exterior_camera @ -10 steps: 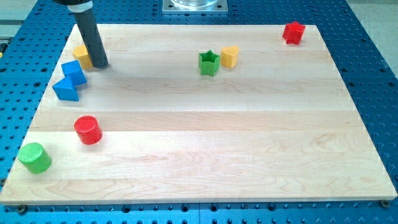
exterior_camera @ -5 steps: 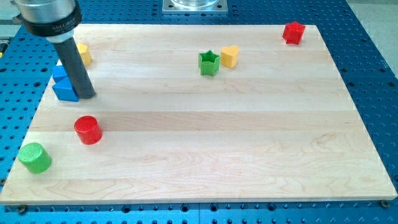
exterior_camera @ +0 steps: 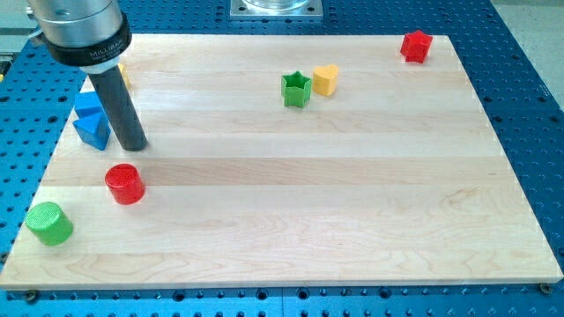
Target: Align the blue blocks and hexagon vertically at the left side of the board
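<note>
Two blue blocks sit at the board's left edge: an upper blue block and a lower blue triangular block, touching each other. A yellow hexagon block above them is mostly hidden behind the rod. My tip rests on the board just to the right of the lower blue block, close beside it.
A red cylinder stands below my tip. A green cylinder is at the bottom left corner. A green star and a yellow heart block sit at top centre. A red block is at top right.
My tip has moved down the view along the right side of the blue blocks. The blue blocks have shifted slightly left. The yellow hexagon is now more hidden by the rod.
</note>
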